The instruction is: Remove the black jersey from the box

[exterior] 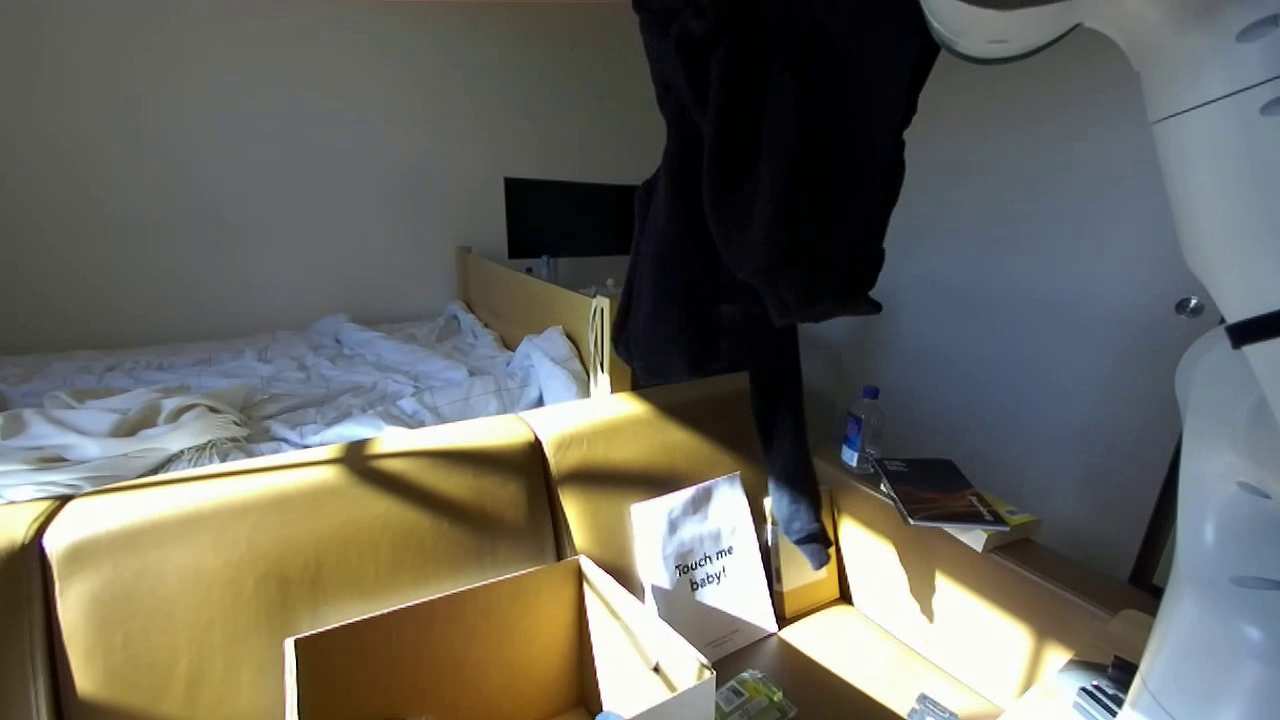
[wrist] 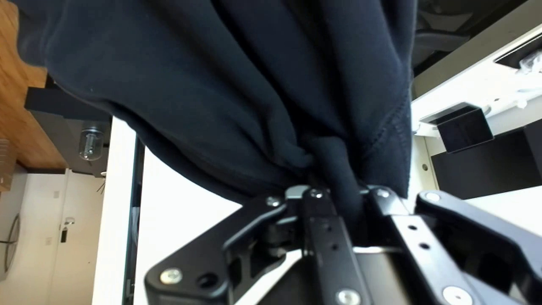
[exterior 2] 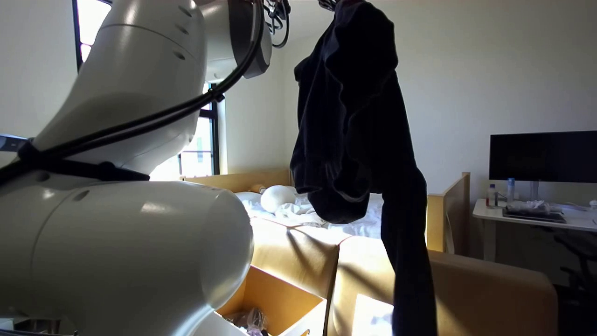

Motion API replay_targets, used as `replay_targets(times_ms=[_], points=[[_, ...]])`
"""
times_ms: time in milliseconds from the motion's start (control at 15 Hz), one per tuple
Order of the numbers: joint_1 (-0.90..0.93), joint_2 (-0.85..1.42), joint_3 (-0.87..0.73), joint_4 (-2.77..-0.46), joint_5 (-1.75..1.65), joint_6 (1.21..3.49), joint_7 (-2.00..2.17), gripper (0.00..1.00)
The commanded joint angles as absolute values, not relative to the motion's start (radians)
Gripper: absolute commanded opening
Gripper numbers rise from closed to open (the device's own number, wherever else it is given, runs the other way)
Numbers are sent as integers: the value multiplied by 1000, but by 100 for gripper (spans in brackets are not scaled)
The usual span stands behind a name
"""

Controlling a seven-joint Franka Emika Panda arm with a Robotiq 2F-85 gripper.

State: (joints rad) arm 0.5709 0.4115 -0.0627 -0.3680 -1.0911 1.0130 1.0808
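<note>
The black jersey (exterior: 785, 180) hangs in the air, clear of the box (exterior: 440, 655), one sleeve (exterior: 783, 440) dangling lowest. In the wrist view the gripper (wrist: 338, 195) clenches a bunched fold of it. The box stands open near the back edge of the couch (exterior: 300, 530). Beside it, toward the back corner, stands a white card (exterior: 705, 565); along the side edge, a bottle (exterior: 862, 432) and a black booklet (exterior: 940, 490).

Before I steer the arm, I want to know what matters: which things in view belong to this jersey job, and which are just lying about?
Part of the job:
black jersey, held in the pincer
open box

Lying or standing about:
white "Touch me baby!" card
bottle
dark booklet
rumpled white bedsheets
monitor
</note>
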Motion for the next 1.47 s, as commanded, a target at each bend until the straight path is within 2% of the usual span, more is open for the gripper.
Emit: replay_targets(times_ms=[0, 267, 600, 1067, 1133, 1200, 1400], points=[[585, 420, -51, -368, -1028, 1036, 1095, 3], [574, 464, -54, -369, -920, 985, 1141, 4], [550, 482, -112, -384, -868, 704, 1163, 3], [506, 470, -167, -361, -885, 558, 1159, 3], [502, 472, -159, -360, -870, 551, 1167, 36], [501, 475, -157, -360, -870, 548, 1169, 37], [501, 481, -167, -360, -883, 545, 1182, 54]])
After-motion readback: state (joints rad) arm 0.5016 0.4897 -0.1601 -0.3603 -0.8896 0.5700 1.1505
